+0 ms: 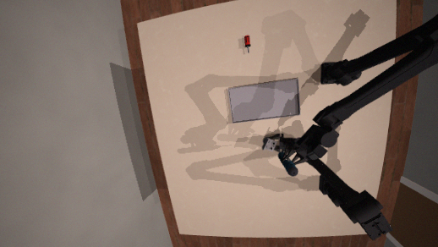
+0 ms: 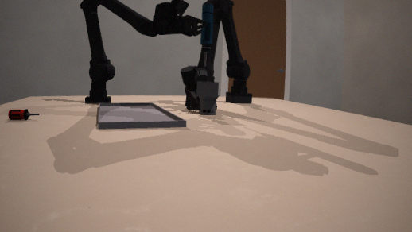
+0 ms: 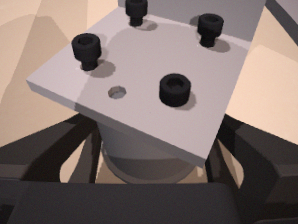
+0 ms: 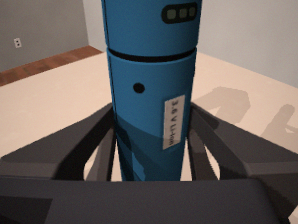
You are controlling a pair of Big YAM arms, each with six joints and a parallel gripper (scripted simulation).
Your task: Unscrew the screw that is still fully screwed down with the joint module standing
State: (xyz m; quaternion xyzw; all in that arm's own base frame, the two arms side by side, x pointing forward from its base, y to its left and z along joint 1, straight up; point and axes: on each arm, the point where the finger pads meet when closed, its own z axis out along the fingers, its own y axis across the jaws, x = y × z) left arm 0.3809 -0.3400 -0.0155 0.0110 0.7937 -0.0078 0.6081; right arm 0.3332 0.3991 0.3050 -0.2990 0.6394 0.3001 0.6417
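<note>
The grey joint module [image 3: 145, 145] [image 2: 208, 109] stands upright, with the bracket [image 3: 142, 60] [image 2: 207, 91] [image 1: 269, 145] on top. In the left wrist view one black screw [image 3: 175, 90] sits head-down on the plate. Three others, a left screw [image 3: 87, 49], a back screw [image 3: 136, 9] and a right screw [image 3: 210, 25], stand raised with shanks showing. A hole [image 3: 117, 92] is empty. My left gripper [image 3: 151, 112] is shut on the module below the plate. My right gripper [image 4: 151, 111] [image 2: 204, 27] is shut on the dark blue screwdriver [image 4: 152, 75] [image 2: 207, 24] [image 1: 291, 167], upright, bit down, high above the bracket's level. No bit shows in the left wrist view.
A shallow grey tray [image 1: 264, 101] [image 2: 135, 115] lies beside the module. A small red screwdriver [image 1: 247, 41] [image 2: 17, 114] lies on the table beyond the tray. My two arms come close together around the module, the right one above the left.
</note>
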